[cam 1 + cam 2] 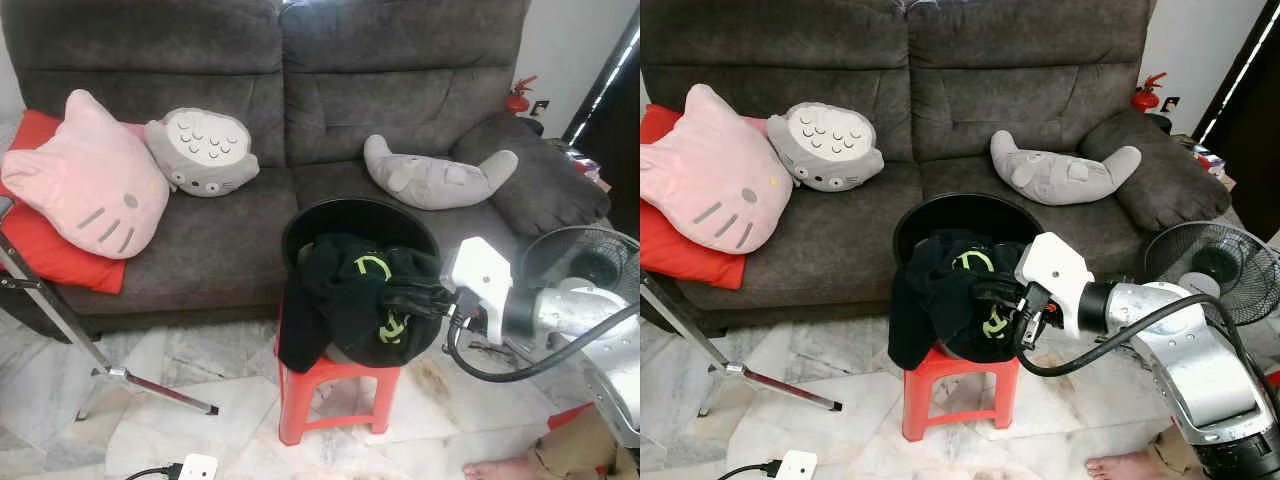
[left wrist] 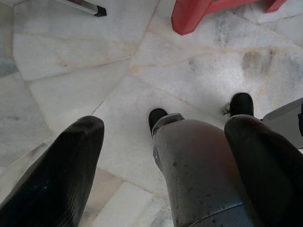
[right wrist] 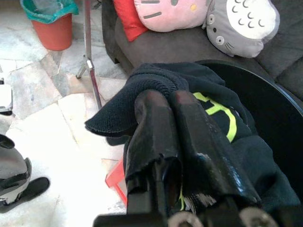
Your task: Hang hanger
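Observation:
A black garment [image 1: 350, 295] with a yellow-green print lies heaped in a black round basin [image 1: 345, 215] on a red plastic stool [image 1: 335, 385] in front of the sofa. One edge of it hangs down the stool's left side. My right gripper [image 1: 395, 298] reaches in from the right, and its fingers [image 3: 161, 123] are shut on a fold of the garment [image 3: 142, 80]. My left gripper [image 2: 165, 123] hangs low over the marble floor, its fingers [image 2: 61, 175] wide apart and holding nothing.
Behind the stool is a dark grey sofa [image 1: 230, 240] with a pink cat pillow [image 1: 90, 185], a grey round pillow [image 1: 205, 150] and a grey crescent pillow [image 1: 440, 175]. A fan [image 1: 580, 265] stands at the right, metal stand legs [image 1: 110, 370] at the left. A person's foot [image 1: 500, 468] shows at the lower right.

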You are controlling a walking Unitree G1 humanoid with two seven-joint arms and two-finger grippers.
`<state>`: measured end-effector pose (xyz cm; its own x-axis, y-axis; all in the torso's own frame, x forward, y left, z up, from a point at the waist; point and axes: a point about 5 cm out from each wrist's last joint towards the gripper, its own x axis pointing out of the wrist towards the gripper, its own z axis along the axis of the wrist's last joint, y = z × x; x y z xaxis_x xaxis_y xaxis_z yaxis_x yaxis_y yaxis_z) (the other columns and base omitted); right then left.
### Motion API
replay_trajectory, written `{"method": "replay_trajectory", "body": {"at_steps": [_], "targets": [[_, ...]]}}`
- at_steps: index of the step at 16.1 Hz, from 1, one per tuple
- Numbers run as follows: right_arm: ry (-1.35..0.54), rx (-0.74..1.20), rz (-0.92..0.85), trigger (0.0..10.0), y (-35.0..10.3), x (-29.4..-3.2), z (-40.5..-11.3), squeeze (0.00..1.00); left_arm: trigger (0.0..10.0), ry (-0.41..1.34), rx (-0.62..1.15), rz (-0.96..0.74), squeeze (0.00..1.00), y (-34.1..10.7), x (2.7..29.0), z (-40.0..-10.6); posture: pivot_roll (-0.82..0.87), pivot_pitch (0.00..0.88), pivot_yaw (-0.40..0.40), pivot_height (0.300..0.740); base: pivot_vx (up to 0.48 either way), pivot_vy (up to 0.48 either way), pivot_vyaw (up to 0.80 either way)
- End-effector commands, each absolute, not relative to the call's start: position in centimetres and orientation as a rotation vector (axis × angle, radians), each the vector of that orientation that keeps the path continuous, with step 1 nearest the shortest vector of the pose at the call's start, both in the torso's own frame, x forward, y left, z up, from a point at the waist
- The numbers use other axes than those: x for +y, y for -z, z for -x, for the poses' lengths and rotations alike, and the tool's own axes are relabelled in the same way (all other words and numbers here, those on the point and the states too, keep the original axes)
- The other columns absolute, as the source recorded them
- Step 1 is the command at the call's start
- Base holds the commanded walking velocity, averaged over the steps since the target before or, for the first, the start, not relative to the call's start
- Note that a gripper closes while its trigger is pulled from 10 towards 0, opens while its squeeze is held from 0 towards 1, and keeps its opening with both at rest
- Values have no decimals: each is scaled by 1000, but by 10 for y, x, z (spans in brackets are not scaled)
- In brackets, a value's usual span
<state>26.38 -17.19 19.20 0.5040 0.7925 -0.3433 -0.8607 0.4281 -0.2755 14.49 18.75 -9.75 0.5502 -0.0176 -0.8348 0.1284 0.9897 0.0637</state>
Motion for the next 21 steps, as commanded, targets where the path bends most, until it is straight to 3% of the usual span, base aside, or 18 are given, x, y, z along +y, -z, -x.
{"method": "replay_trajectory", "body": {"at_steps": [1,5,8,9,12,13,14,18,21], "targets": [[-1144,102,459,0,-200,-158,-257,0,10000,111,1029,-131,0,102,182,-136,-85,0,-41,740,0,0,0],[-1204,34,444,0,-199,-140,-266,0,10000,114,1029,-133,0,102,181,-137,-83,0,-41,740,0,0,0],[-1180,84,483,0,-186,-144,-279,0,10000,110,1027,-128,0,102,181,-137,-79,0,-42,740,0,0,0],[-1083,191,555,10000,-165,-154,-291,0,10000,117,1032,-128,0,102,180,-137,-76,0,-41,740,0,0,0],[-1001,265,556,10000,-148,-162,-300,0,10000,122,1036,-130,0,102,180,-136,-75,0,-40,740,0,0,0],[-981,277,543,10000,-144,-162,-301,941,10000,122,1037,-131,0,102,180,-135,-75,0,-40,740,0,0,0],[-977,282,536,10000,-142,-162,-302,1000,10000,122,1038,-132,0,103,180,-135,-73,0,-41,740,0,0,0],[-986,173,507,10000,-153,-155,-302,1000,10000,124,1042,-141,0,103,181,-135,-74,0,-38,740,0,0,0],[-1095,163,508,10000,-160,-149,-290,1000,10000,126,1041,-142,0,103,181,-135,-75,0,-38,740,0,0,0]]}}
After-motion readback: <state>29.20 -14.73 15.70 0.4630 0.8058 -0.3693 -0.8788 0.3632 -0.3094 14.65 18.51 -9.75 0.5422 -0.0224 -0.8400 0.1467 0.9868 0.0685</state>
